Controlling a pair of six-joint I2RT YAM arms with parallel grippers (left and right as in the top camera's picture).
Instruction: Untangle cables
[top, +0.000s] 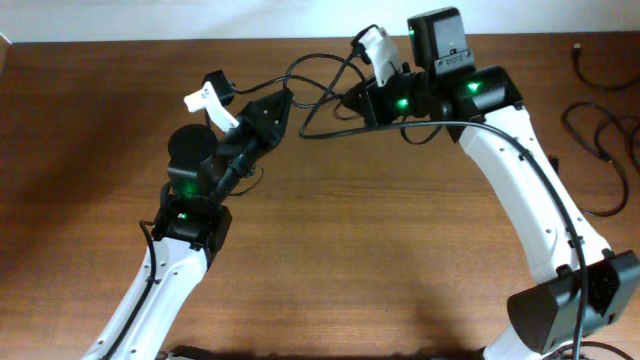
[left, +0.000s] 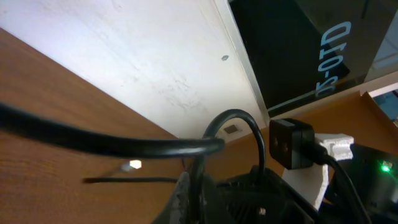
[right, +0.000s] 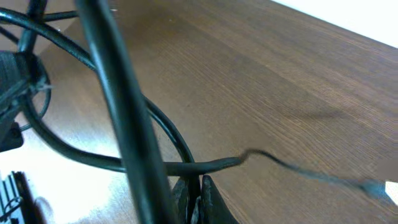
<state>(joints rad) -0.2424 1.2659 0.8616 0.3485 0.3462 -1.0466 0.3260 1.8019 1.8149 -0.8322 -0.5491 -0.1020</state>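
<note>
A black cable (top: 318, 72) loops between my two grippers above the far middle of the wooden table (top: 380, 250). My left gripper (top: 283, 104) is shut on one part of it; in the left wrist view the cable (left: 124, 144) runs across the frame and bends down into the closed jaws (left: 200, 190). My right gripper (top: 352, 101) is shut on another part; in the right wrist view the cable (right: 74, 152) curves into the closed jaws (right: 194, 190), with a thin tail trailing right over the table. A second strand crosses in front of that camera.
More black cables (top: 603, 140) lie looped at the table's far right edge. A white wall (left: 155, 68) runs behind the table's back edge. A black box (left: 311, 50) at the back is part of the right arm.
</note>
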